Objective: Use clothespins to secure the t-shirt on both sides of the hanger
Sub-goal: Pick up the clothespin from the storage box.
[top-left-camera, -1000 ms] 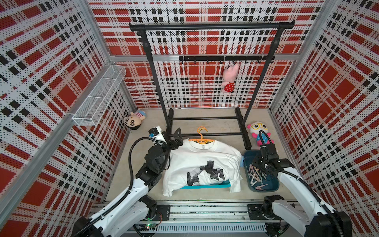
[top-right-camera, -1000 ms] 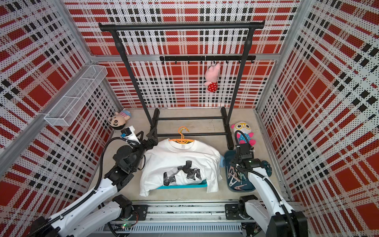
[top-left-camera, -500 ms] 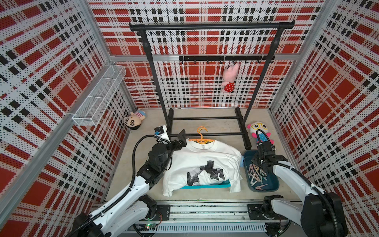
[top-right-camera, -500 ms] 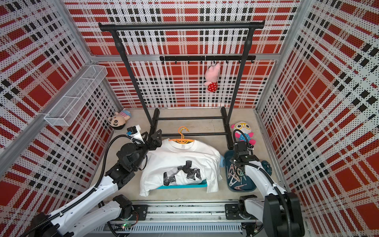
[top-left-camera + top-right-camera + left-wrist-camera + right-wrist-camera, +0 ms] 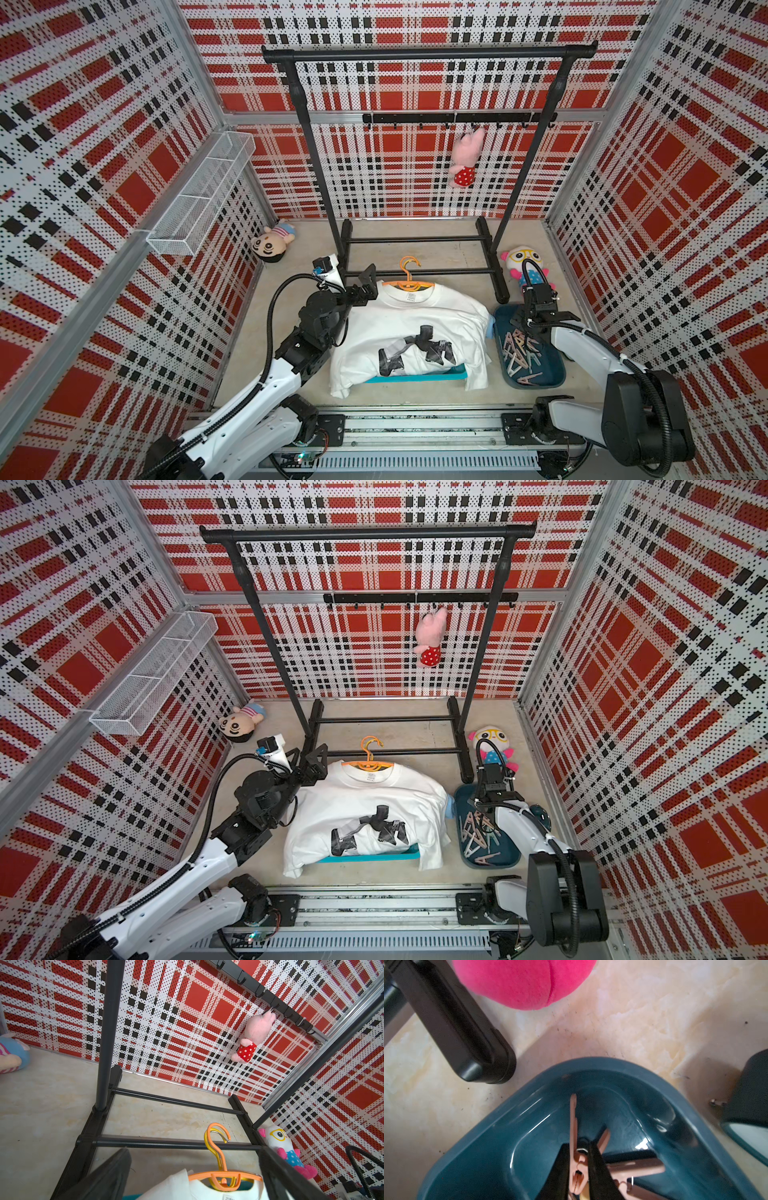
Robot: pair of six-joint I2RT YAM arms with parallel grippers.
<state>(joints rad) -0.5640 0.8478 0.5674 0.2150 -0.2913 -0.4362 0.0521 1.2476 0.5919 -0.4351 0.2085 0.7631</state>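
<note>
Right hand [image 5: 578,1168] narrowed onto pink clothespin [image 5: 573,1118] in tray [image 5: 529,1118], left hand [image 5: 365,284] nearer hanger [image 5: 409,285]

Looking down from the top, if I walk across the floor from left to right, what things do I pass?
boy doll → white t-shirt → blue tray holding the clothespins. The toy with yellow glasses sits behind the tray, so it has no spot of its own.

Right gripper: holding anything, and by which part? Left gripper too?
The right gripper holds nothing yet; it is closing around one pink clothespin at its spring middle, down inside the teal tray. The left gripper is open and holds nothing.
</note>
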